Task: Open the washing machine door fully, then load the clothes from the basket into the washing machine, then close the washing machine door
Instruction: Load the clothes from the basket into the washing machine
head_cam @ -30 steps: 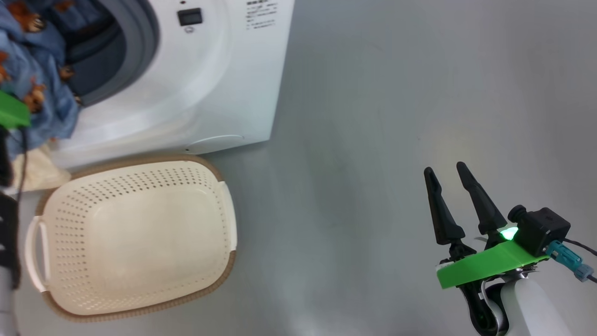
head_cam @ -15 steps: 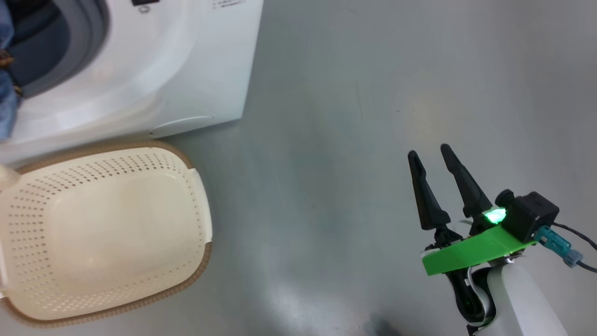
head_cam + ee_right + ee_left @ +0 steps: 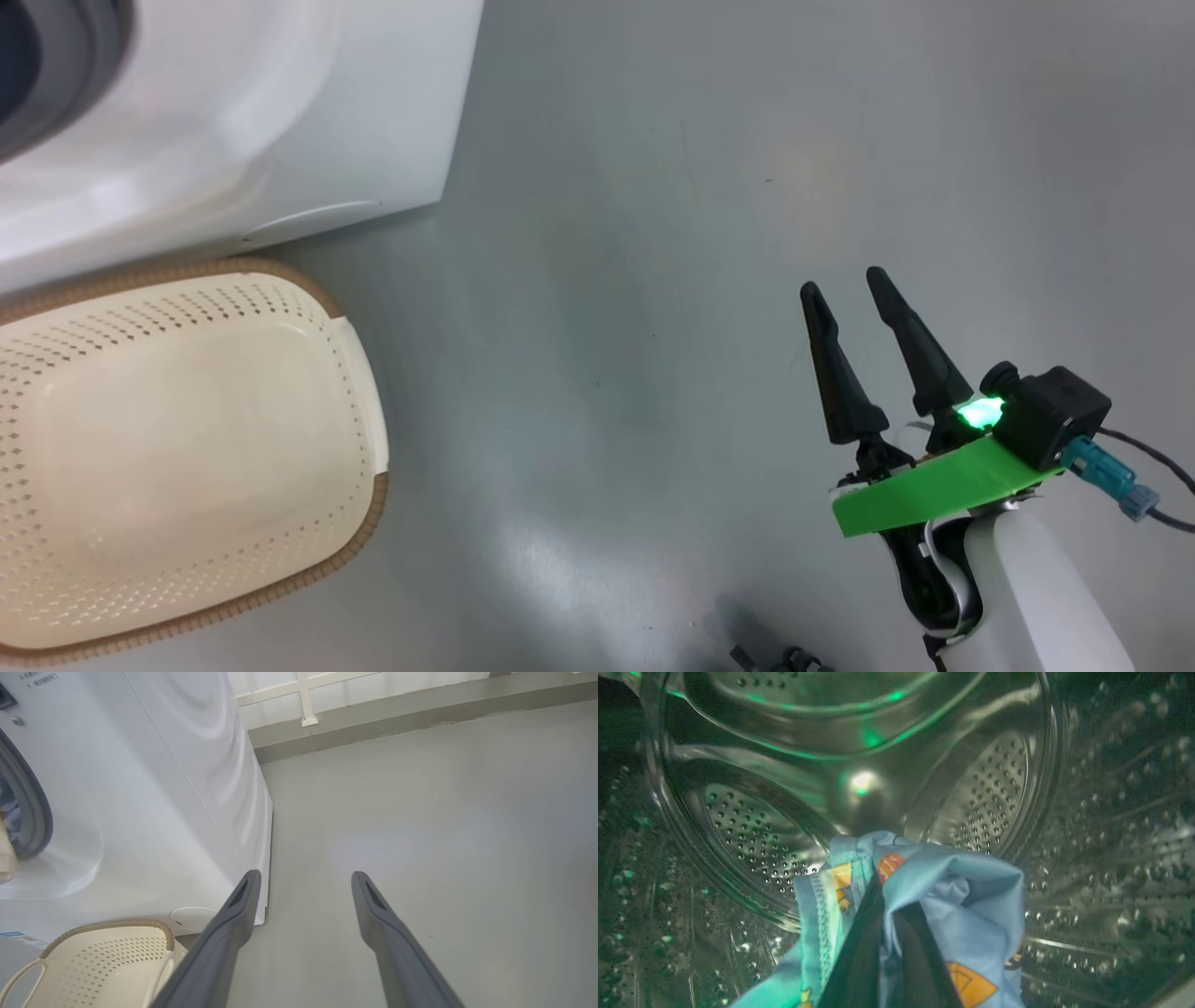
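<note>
Deep inside the washing machine drum (image 3: 752, 826), the left pincer (image 3: 889, 900) pinches the light blue clothes (image 3: 971, 891) bunched over its tips facing the back wall, so dropping them looks next, while the right pincer (image 3: 844, 282) hangs spread wide over the floor (image 3: 607, 280).

A smooth grey floor (image 3: 653, 233) spreads across the head view from twelve o'clock round to five, with a pale sheen of reflected light (image 3: 560, 569) near six o'clock (soft-edged, no clear shape). In the right wrist view the floor runs from the centre out to three o'clock and up to a darker grey kerb (image 3: 397, 718) at twelve o'clock. Above the kerb stands a white frame (image 3: 306, 695) with a vertical bar.
</note>
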